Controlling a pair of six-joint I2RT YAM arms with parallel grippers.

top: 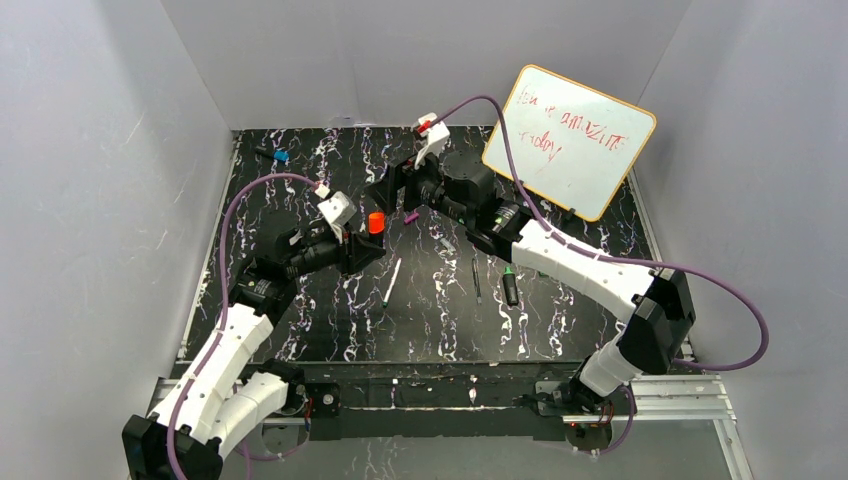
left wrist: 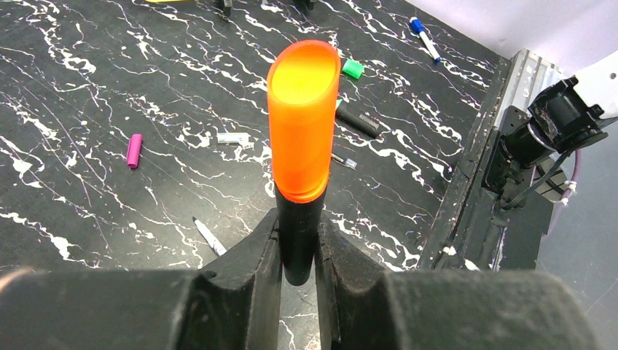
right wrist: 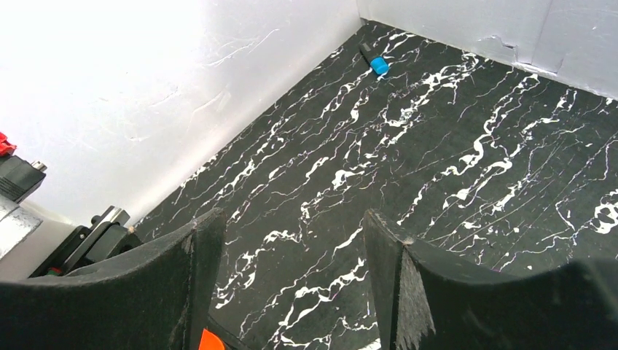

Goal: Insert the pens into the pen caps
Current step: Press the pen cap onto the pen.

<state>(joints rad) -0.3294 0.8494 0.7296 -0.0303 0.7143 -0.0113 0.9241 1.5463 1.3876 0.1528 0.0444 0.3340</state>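
Observation:
My left gripper (left wrist: 299, 240) is shut on a short black marker (left wrist: 299, 233) that stands upright between its fingers. An orange cap (left wrist: 302, 124) sits on the marker's upper end. From above, the left gripper (top: 360, 245) and the orange cap (top: 376, 222) are at the mat's middle left. My right gripper (top: 388, 190) hovers open just behind the cap with nothing between its fingers (right wrist: 208, 248). A sliver of the orange cap (right wrist: 211, 341) shows at the bottom edge of the right wrist view. A purple cap (top: 411, 215), a white pen (top: 391, 282), a dark slim pen (top: 476, 280) and a green-tipped black marker (top: 510, 290) lie on the mat.
A whiteboard (top: 570, 140) leans at the back right. A blue cap (right wrist: 379, 65) lies near the back left corner beside the wall. A green cap (left wrist: 353, 68) and a blue-capped white pen (left wrist: 423, 33) lie towards the right arm's base (left wrist: 539, 138). White walls enclose the mat.

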